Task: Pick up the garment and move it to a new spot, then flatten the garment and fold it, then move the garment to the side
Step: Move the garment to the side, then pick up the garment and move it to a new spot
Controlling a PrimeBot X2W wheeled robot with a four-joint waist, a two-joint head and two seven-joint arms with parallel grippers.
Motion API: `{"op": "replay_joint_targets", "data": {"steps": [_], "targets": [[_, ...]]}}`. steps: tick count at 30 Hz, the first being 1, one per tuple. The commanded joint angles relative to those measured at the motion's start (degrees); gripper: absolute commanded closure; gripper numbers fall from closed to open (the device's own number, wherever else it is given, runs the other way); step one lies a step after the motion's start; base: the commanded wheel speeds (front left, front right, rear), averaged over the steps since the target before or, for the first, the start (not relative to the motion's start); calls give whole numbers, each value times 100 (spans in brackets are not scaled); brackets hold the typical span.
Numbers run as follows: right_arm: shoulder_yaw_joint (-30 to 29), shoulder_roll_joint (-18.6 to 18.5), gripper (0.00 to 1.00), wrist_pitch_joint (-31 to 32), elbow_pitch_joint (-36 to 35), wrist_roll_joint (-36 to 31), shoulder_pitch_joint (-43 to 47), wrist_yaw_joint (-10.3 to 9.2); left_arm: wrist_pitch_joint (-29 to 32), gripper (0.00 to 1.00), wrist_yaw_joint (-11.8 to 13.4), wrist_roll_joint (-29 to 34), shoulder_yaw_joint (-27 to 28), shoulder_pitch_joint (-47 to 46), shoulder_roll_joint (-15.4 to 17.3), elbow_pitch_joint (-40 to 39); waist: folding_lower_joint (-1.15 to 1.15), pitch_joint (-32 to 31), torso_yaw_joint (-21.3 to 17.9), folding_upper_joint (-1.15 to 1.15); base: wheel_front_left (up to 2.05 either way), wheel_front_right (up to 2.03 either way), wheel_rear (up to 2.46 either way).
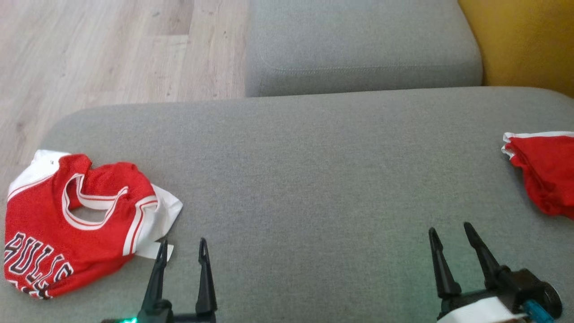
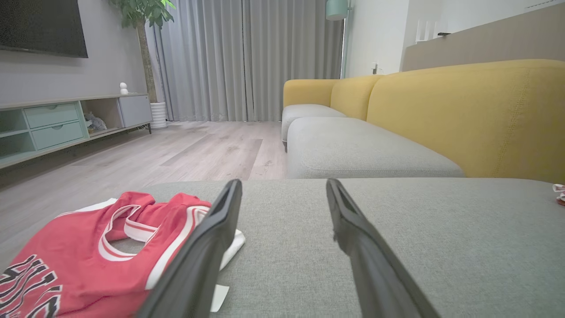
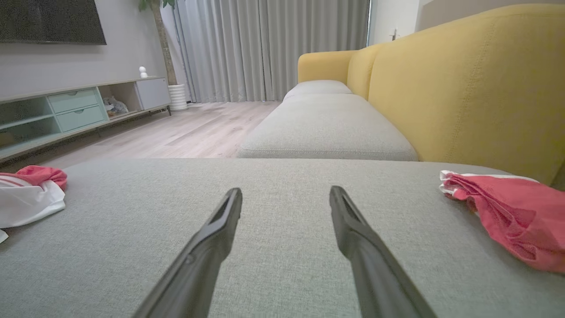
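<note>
Lying rumpled, jersey (image 1: 49, 233) beside left gripper (image 1: 183, 246).

The jersey (image 1: 54, 224) is a red sleeveless basketball top with white-and-red banded trim at the neck and armholes and black, white-edged lettering across the chest. It lies rumpled and front up on the grey cushion (image 1: 314, 170), just to the left of the left jaws, with white fabric showing along its far edge and near corner. That white corner and a small white tag (image 1: 152, 251) lie at the tip of the outer left jaw; contact cannot be told. A second red garment (image 1: 549, 172), white-edged and bunched in folds, lies ahead of and well to the right of the right jaws.
</note>
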Motion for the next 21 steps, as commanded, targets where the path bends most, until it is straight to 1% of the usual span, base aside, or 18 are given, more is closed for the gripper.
{"op": "replay_joint_targets", "data": {"steps": [1,6,16,21], "targets": [[30,18,0,-63,-219,-20,-118,-4,-14,0,-17,14,230,-134,-11,-216,1,-54,-16,0,0,0,0],[0,100,0,-63,-207,-29,-53,-4,-14,0,-65,85,250,-53,-11,-180,1,-125,-30,0,0,0,0],[-37,145,0,-63,-178,-71,-19,-4,-14,0,-128,152,275,-29,-11,-122,1,-166,-5,0,0,0,0],[-93,154,0,-63,-192,-99,41,-4,-14,0,-142,185,252,-33,-11,-109,1,-174,138,0,0,0,0]]}}
